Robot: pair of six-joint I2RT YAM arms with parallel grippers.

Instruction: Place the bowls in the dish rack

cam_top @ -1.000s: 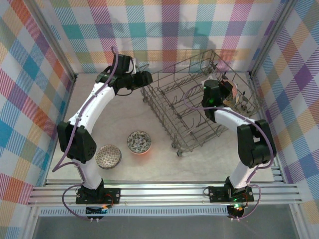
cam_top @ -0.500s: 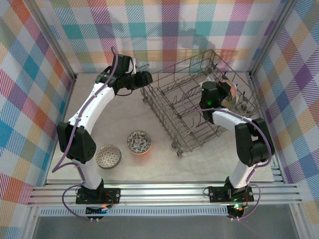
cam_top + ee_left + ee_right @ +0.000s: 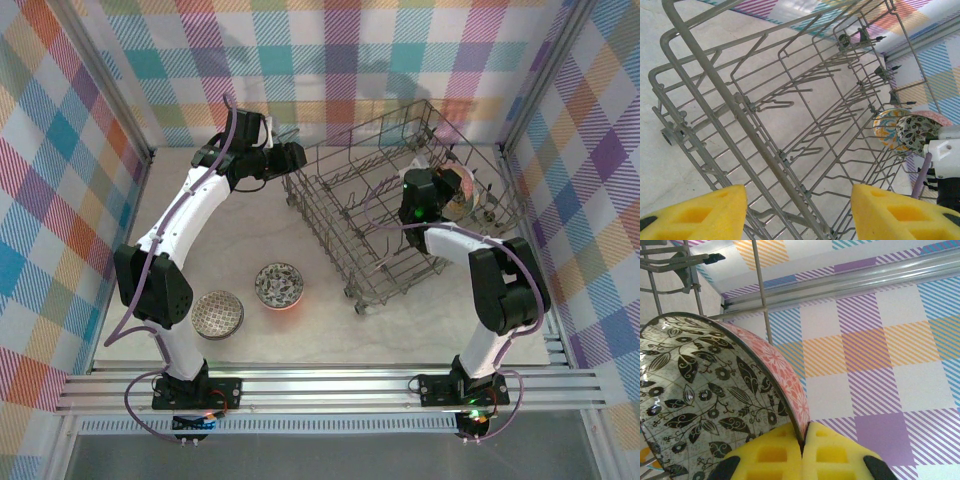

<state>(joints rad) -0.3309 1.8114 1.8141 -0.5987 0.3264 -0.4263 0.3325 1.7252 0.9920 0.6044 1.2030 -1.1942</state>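
Bowls come to four by our count. A dark floral bowl (image 3: 705,390) is pinched by its rim between the pressed-together pads of the right hand (image 3: 803,435), tilted at the right end of the dish rack (image 3: 322,240); whether it is among the tines (image 3: 775,105) or just above them we cannot tell. An orange-yellow bowl (image 3: 886,131) stands on edge inside the rack just beside it. The other two lie right way up on the table (image 3: 250,235) near the left arm (image 3: 190,220): a grey mosaic bowl (image 3: 218,313) and, close to its right, a patterned bowl (image 3: 279,286) with an orange-red outside. We count one rack and two hands. The left hand (image 3: 797,200) is spread, one pad either side of the rack's top rail (image 3: 725,95) at the far left corner; whether either pad touches the wire we cannot tell. Our main worry is the grip: only a thin bit of rim is caught, so the bowl could swivel or slip out on the way down and chip on the wire. We also think it could knock the orange-yellow bowl, being so near, or land across a tine and roll over once released. The rack sits askew on small wheels (image 3: 667,136), so a push from either arm might shift it, more so if the left hand is not steadying it.
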